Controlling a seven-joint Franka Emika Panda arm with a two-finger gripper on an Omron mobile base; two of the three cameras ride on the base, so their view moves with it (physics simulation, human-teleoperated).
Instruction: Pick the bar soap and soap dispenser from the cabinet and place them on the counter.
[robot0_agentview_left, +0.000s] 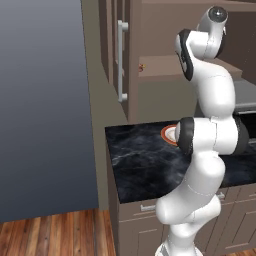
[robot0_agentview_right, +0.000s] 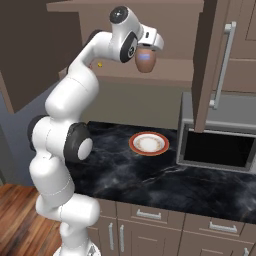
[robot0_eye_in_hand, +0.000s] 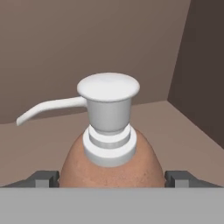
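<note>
Straddling the soap dispenser (robot0_eye_in_hand: 109, 144) on the cabinet (robot0_agentview_right: 165, 70) shelf, my fingers (robot0_eye_in_hand: 43, 178) are standing wide at either side, not yet gripping. From the right base camera I am seeing its blue label, which my hand camera is missing; the bar soap (robot0_agentview_left: 141, 67) is lying far left on the shelf.

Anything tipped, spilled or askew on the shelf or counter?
Nothing stands out. The soap dispenser stands upright on the cabinet shelf between the open jaws; the plate lies flat on the counter.
</note>
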